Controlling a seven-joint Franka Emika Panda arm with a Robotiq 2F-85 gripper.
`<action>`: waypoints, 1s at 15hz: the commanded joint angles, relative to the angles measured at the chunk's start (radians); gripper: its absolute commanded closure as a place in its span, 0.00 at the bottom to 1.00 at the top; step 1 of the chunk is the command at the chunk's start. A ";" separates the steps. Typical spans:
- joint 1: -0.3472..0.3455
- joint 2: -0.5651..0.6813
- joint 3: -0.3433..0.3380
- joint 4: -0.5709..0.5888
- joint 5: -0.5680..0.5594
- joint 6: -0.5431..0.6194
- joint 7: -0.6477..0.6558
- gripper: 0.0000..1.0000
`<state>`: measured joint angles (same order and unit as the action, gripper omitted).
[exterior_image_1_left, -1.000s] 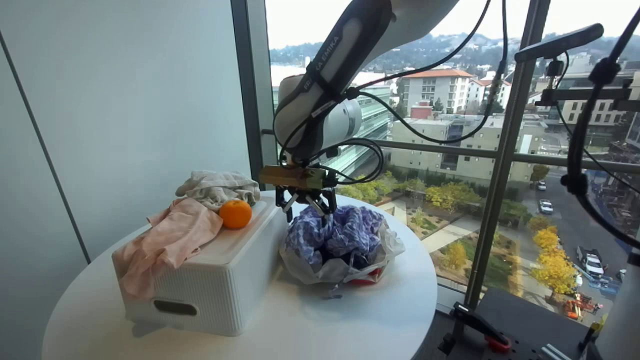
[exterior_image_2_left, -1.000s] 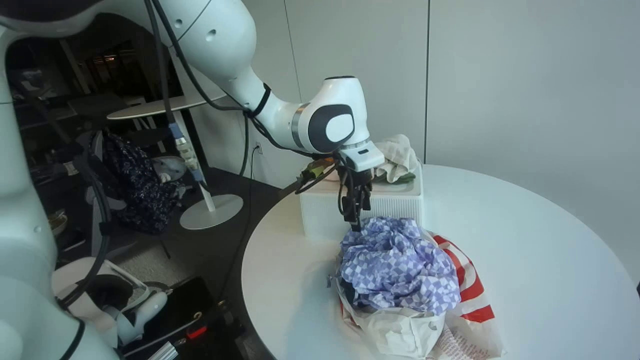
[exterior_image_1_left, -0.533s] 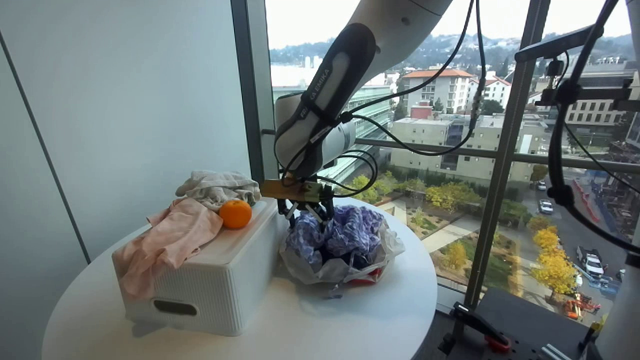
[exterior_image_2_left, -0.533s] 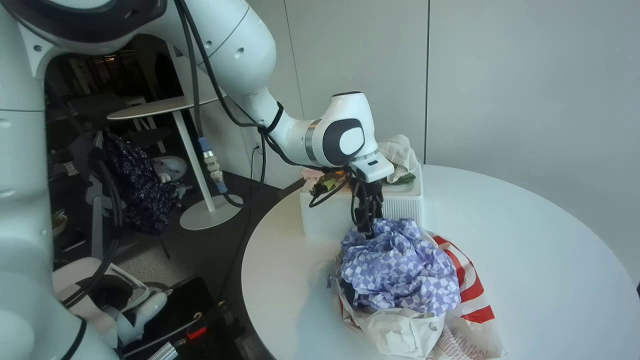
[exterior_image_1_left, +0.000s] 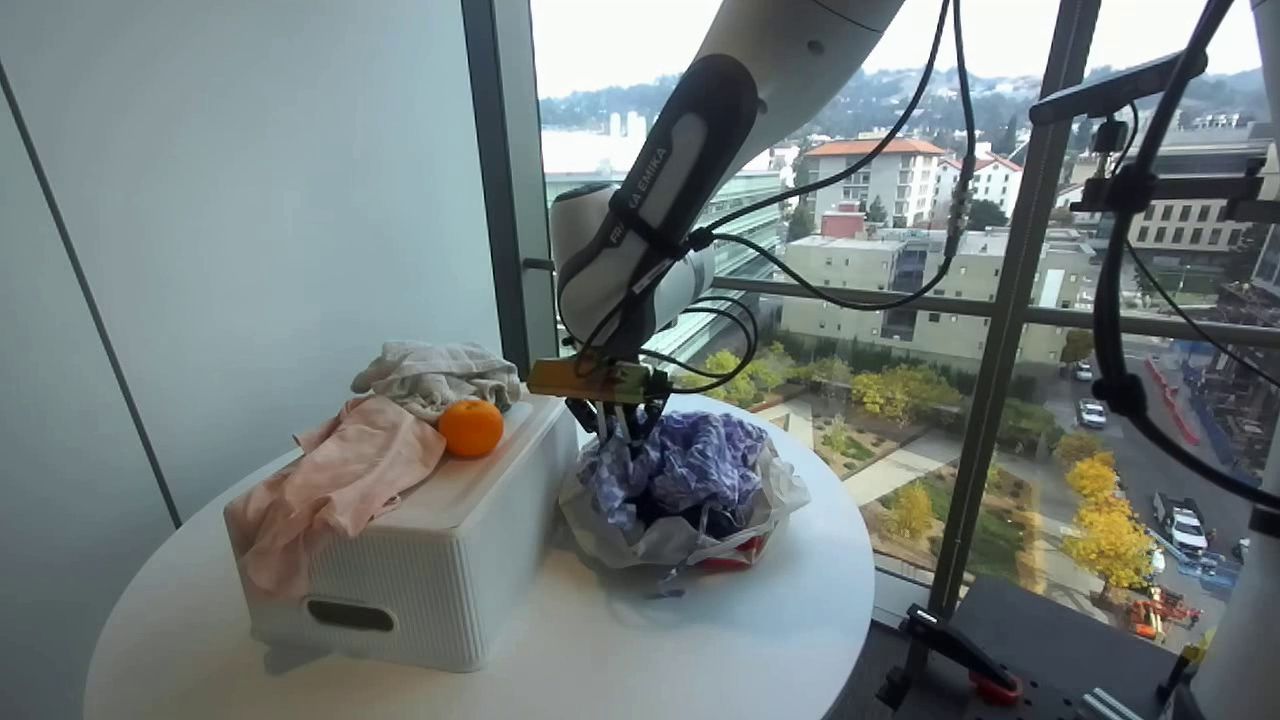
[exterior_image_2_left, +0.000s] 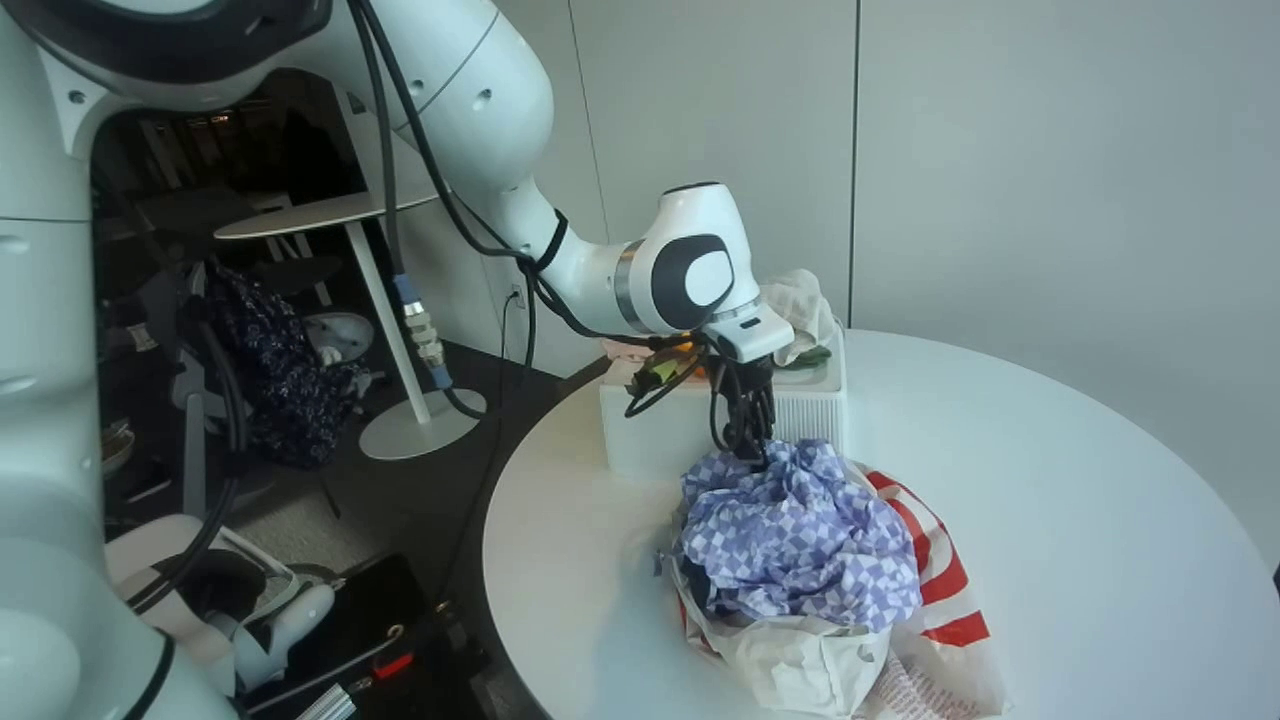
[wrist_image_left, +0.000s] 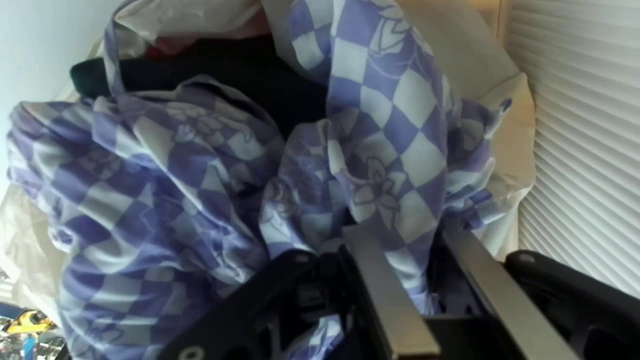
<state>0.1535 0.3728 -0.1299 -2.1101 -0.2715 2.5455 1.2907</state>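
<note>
- White table (exterior_image_1_left: 600, 660) by windows (exterior_image_1_left: 1008, 310), in an exterior view; robot arm (exterior_image_1_left: 668, 175) lettered “EMIKA”.
- In an exterior view, purple-checked cloth (exterior_image_2_left: 800, 540) bulges from a red-striped bag (exterior_image_2_left: 928, 560), its small print (exterior_image_2_left: 915, 685) illegible.
- Wrist view: gripper (wrist_image_left: 406, 237) closing around the cloth's fold.

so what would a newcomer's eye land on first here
Probably the orange, bright against the top of the white box, beside the pink cloth. Then the purple checked cloth, heaped in the red-and-white bag on the round table, with the gripper closing around a fold of it.
</note>
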 joint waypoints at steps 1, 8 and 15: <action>0.013 -0.045 -0.024 -0.026 -0.025 0.010 0.024 0.90; -0.011 -0.134 -0.047 -0.105 -0.037 -0.092 0.025 0.89; -0.052 -0.010 -0.053 -0.068 -0.081 -0.102 0.021 0.92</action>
<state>0.1104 0.3014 -0.1785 -2.2186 -0.3178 2.4320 1.2969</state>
